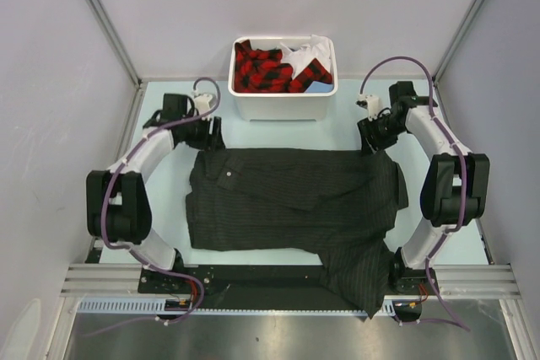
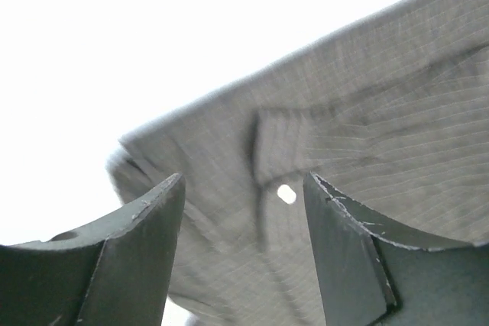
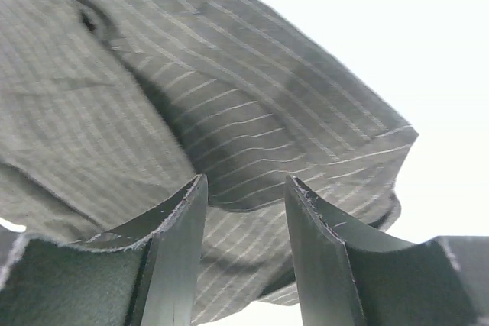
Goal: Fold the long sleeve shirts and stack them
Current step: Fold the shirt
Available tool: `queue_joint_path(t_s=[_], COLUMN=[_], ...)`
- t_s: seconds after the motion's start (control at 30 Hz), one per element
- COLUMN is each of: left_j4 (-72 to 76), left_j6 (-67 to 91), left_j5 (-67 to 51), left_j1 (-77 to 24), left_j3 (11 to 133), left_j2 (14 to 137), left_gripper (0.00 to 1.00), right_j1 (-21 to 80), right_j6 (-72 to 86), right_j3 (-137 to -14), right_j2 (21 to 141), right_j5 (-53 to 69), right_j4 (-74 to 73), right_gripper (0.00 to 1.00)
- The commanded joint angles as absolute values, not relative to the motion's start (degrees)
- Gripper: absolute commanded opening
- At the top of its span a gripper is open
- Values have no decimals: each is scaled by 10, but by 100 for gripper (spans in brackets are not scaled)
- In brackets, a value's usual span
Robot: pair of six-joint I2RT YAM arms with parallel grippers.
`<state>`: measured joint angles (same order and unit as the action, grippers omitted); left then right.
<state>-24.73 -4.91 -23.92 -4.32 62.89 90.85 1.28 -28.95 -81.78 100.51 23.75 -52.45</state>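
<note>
Pinstripe shirt [image 1: 287, 200] spread out on the pale blue table [image 1: 169, 183]
One sleeve droops over the near edge. The left gripper [image 1: 211, 136] and right gripper [image 1: 371, 139] sit at its far corners, jaws apart, gripping nothing. There's a white bin [image 1: 283, 107] of red plaid stuff behind and plain grey walls [image 1: 51, 82] around.

shirt [image 2: 367, 150] blurred, clothes [image 1: 266, 69] half-hidden in bin [image 1: 283, 108]

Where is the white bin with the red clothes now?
Top view: the white bin stands centrally at the far side, just beyond the black pinstriped shirt.
</note>
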Motion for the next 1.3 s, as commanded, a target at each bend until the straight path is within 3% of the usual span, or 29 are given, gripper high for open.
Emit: queue_joint_path(t_s=[0.0,0.2,0.37,0.67,0.9,1.0,1.1,1.17,1.2,1.27], left_j4=[-390,-454,-484,-516,-523,-533,-541,-537,-534,-524], left_j6=[-242,-380,-397,-408,-403,-401,-403,-394,-387,-370], left_j5=[-217,-243,-272,-307,-311,-315,-316,-315,-319,-327], left_j1=[-36,-7,28,29,31,30,31,33,34,40], left_j3=[766,848,925,946,942,952,961,967,975,988], left_j2=[982,1084,1152,1201,1228,1239,1240,1238,1238,1237], left_gripper=[68,64,64,64,59,44,12,0,0,0], right_j1=[-13,-43,-44,-28,-25,-24,-20,-19,-18,-18], right_j6=[-325,-393,-431,-501,-507,-505,-504,-502,-498,-488], right_j3=[-852,-953,-1004,-935,-913,-912,-912,-912,-914,-917], right_j2=[1043,1143,1201,1205,1203,1201,1194,1191,1189,1187], right_j5=[201,223,250,245,238,238,238,236,232,224], right_j4=[-490,-488,-530,-556,-541,-534,-527,-517,-512,-484], right_gripper=[49,50,52,52,37,28,14,6,0,0])
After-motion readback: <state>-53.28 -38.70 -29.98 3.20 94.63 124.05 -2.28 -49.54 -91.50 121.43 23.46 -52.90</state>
